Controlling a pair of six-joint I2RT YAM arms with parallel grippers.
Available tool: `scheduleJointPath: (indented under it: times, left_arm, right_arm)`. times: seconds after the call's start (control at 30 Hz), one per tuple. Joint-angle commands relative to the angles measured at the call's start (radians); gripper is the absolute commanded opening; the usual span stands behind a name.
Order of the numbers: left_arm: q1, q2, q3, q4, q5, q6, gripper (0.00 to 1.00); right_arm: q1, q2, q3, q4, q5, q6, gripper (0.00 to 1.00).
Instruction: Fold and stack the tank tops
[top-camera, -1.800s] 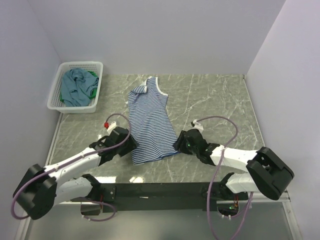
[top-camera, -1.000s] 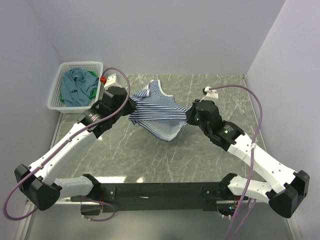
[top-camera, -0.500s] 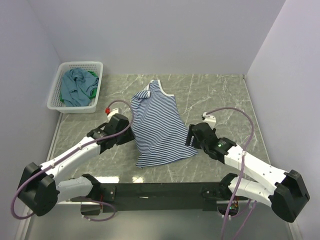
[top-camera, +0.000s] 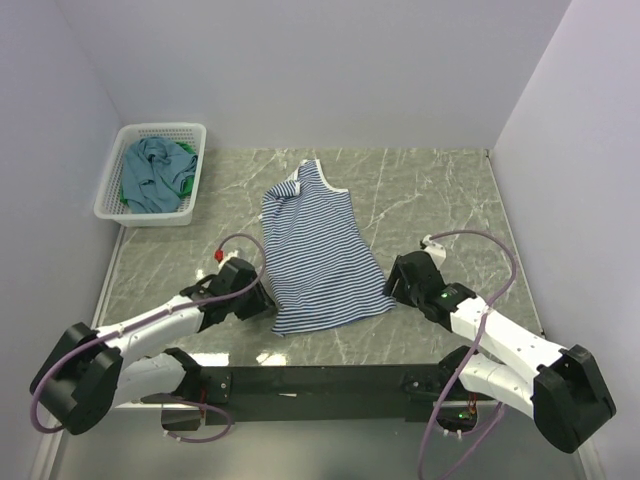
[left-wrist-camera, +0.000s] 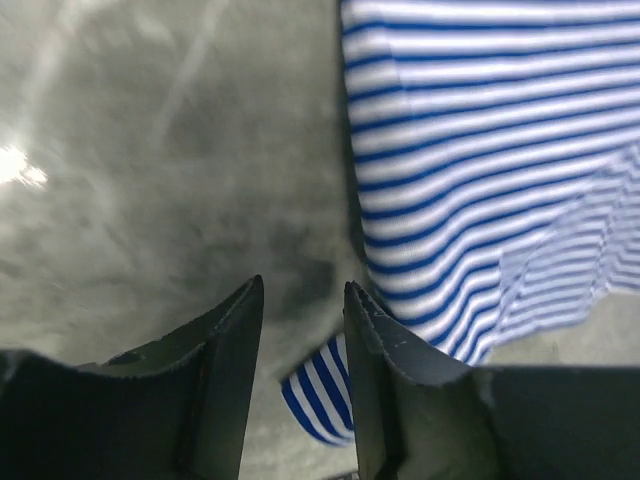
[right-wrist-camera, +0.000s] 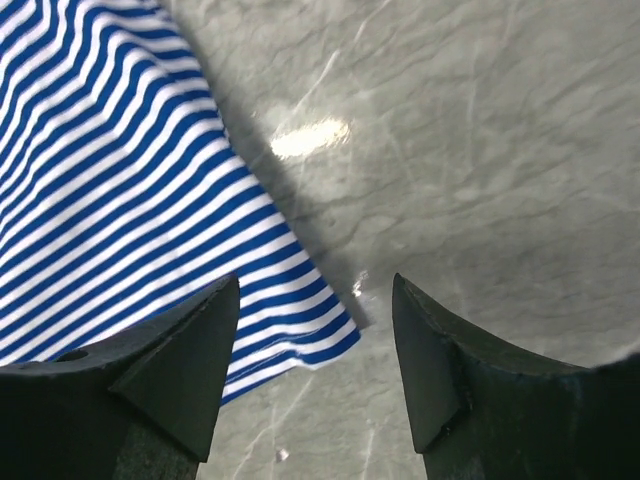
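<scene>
The navy-and-white striped tank top (top-camera: 320, 255) lies spread flat mid-table, straps at the far end and hem near. My left gripper (top-camera: 264, 300) is open beside the hem's left corner, and a striped cloth corner (left-wrist-camera: 322, 392) shows low between its fingers (left-wrist-camera: 232, 370), ungripped. My right gripper (top-camera: 393, 287) is open at the hem's right corner; that corner (right-wrist-camera: 318, 330) lies on the table between the jaws, untouched. The striped top (right-wrist-camera: 110, 180) fills that view's left. The teal-blue top (top-camera: 150, 170) and the green top (top-camera: 186, 182) lie bunched in the basket.
A white lattice basket (top-camera: 112, 205) stands at the far left corner of the marbled grey table (top-camera: 440, 200). White walls close in the left, back and right sides. A black rail (top-camera: 320, 380) carries both arm bases at the near edge.
A second ago both grippers held the striped top bunched above the far table. It has since been drawn flat toward the near edge and let go; both arms have pulled back slightly.
</scene>
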Motion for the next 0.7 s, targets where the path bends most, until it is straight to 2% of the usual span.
scheduleJointPath:
  times: [0.0, 0.2, 0.33, 0.43, 0.47, 0.5, 0.57, 0.6, 0.67]
  left_arm:
    - [-0.028, -0.062, -0.041, 0.108, 0.09, -0.054, 0.44]
    - [-0.118, -0.077, -0.075, 0.111, 0.083, -0.111, 0.43]
    - [-0.181, -0.054, -0.081, 0.128, 0.064, -0.131, 0.51]
    - [-0.206, -0.013, -0.078, 0.152, 0.07, -0.14, 0.53]
    - [-0.214, 0.003, -0.077, 0.157, 0.069, -0.14, 0.54]
    - [-0.229, 0.009, -0.07, 0.161, 0.066, -0.142, 0.55]
    - [-0.241, 0.01, -0.063, 0.152, 0.064, -0.142, 0.55]
    - [-0.247, 0.004, -0.058, 0.146, 0.045, -0.142, 0.54]
    - [-0.252, -0.022, -0.055, 0.134, 0.028, -0.142, 0.45]
  right_arm:
    - [-0.004, -0.011, -0.028, 0.042, -0.068, 0.042, 0.68]
    - [-0.004, 0.008, -0.051, 0.025, -0.106, 0.068, 0.61]
    - [-0.002, 0.044, -0.044, 0.049, -0.122, 0.062, 0.56]
    - [-0.002, 0.078, -0.03, 0.066, -0.129, 0.059, 0.37]
    - [-0.002, 0.09, -0.025, 0.068, -0.126, 0.056, 0.29]
    - [-0.002, 0.094, -0.019, 0.066, -0.117, 0.051, 0.14]
    - [-0.002, 0.086, 0.002, 0.048, -0.104, 0.043, 0.01]
    - [-0.001, 0.078, 0.014, 0.037, -0.09, 0.036, 0.0]
    - [-0.002, 0.048, 0.059, -0.003, -0.056, 0.022, 0.0]
